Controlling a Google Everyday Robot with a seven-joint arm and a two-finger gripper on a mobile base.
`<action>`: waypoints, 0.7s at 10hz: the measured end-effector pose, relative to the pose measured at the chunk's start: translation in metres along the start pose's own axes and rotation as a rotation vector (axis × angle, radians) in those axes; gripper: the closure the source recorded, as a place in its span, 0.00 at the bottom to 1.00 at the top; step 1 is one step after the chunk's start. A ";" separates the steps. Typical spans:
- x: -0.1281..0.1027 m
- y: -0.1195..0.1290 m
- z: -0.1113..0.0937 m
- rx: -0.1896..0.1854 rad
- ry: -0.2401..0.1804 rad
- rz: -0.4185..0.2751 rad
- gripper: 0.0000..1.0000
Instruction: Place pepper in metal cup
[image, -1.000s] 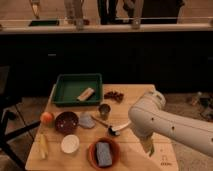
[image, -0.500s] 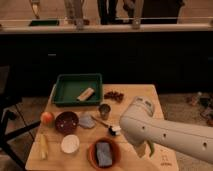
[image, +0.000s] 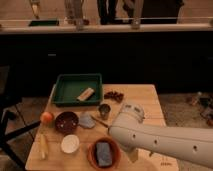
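Observation:
The pepper (image: 99, 121), slim and dark green, lies on the wooden table (image: 137, 97) at the front right, mostly hidden under my arm; the metal cup (image: 104, 110) stands upright near the table's middle. My white arm (image: 160, 142) reaches across the table's front right, its elbow to the left of and behind the pepper. My gripper (image: 133, 156) hangs below the arm near the front edge, right of the orange bowl, apart from the pepper and the cup. It holds nothing that I can see.
A green tray (image: 64, 90) with a wooden block stands at the back left. A maroon bowl (image: 66, 121), a white bowl (image: 70, 144), an orange bowl (image: 92, 150) holding a grey sponge, a corn cob (image: 43, 146), an orange fruit (image: 46, 118), a grey lump (image: 86, 121) and dark red pieces (image: 114, 95) are around.
My arm has swung left over the table's front right and now covers more of it. The pepper, the cup and the bowls have not moved.

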 end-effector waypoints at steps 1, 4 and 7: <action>-0.004 -0.002 0.000 0.005 -0.002 -0.003 0.20; 0.023 -0.001 0.009 -0.027 -0.001 0.191 0.20; 0.053 0.013 0.023 -0.071 0.001 0.416 0.20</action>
